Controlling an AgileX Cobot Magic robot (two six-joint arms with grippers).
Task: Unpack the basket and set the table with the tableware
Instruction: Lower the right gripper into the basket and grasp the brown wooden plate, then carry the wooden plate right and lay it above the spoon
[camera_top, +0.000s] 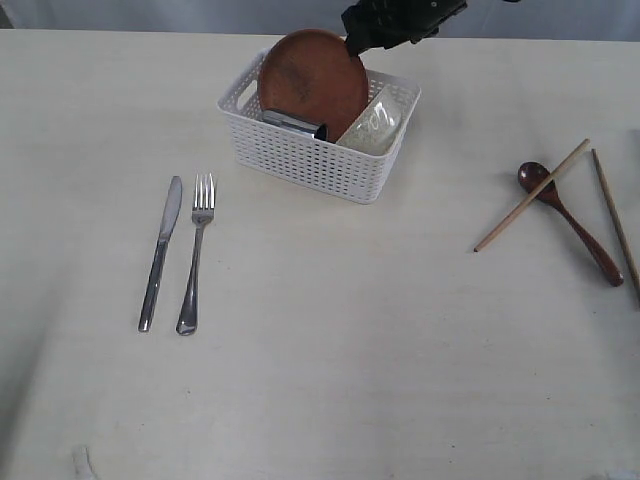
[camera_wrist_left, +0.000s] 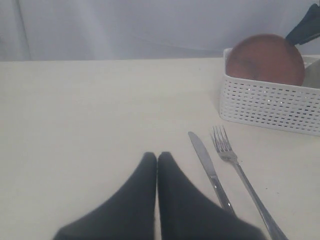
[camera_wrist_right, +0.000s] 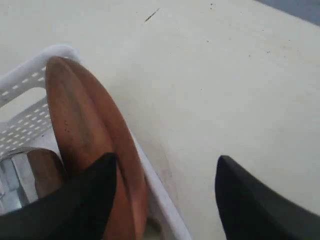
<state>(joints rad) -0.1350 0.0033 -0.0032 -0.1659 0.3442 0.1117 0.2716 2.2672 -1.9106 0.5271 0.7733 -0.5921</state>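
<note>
Basket (camera_top: 310, 165) stands on the table (camera_top: 330, 350). Inside it: brown plate (camera_top: 312, 80) on edge, steel cup (camera_top: 293, 124), bowl (camera_top: 375, 125). Right gripper (camera_wrist_right: 165, 169) at the basket, jaws half open, closing astride the plate's rim. Left gripper (camera_wrist_left: 157, 161) clenched, empty, well apart from the basket, high above the table, short of knife (camera_wrist_left: 209, 170) and fork (camera_wrist_left: 235, 162).

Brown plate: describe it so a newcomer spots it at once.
Find the white grid-walled basket near the top middle of the exterior view. Standing on edge inside it, rising above the rim, is the plate. It is the only round red-brown disc, beside a steel cup and a pale bowl.
</note>
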